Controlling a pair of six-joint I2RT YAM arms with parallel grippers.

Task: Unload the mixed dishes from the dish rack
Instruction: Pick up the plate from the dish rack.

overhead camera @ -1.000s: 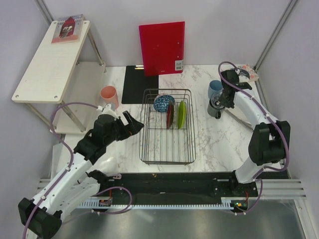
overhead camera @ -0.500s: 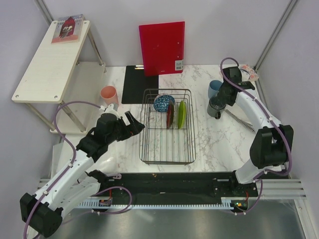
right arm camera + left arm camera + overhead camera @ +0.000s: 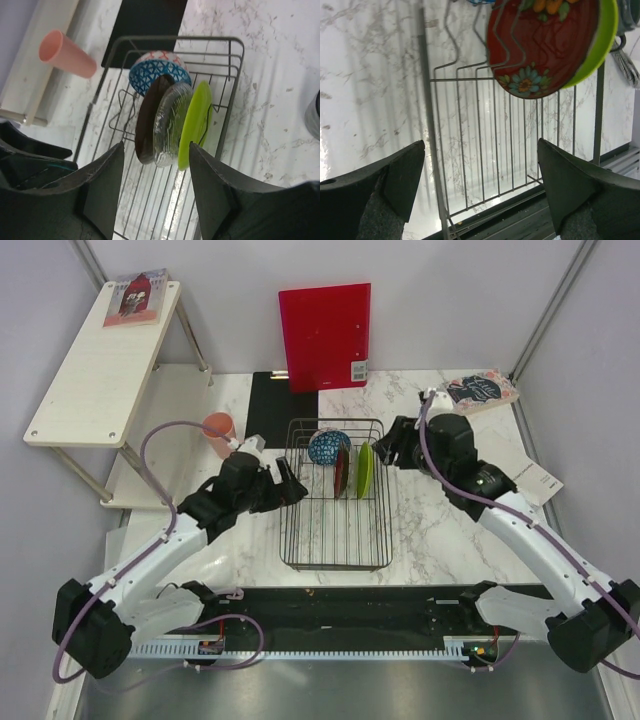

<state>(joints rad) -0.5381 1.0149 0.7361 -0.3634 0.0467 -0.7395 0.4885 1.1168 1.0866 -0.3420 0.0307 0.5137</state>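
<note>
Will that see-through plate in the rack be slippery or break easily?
Probably slippery: the clear glass plate looks smooth and shiny. Maybe fragile: it stands on edge between the dark red plate and lime-green dish, so it could clink.

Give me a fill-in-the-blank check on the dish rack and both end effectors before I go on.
1. The dish rack holds ____ dishes, with the blue patterned bowl at its far end.
2. The clear glass plate stands ____ the dark red plate and the lime-green dish.
3. The pink cup is ____ the rack, to its left.
4. The left end effector and the right end effector are both ____ and hold nothing.

Missing words: four; between; outside; open.
</note>
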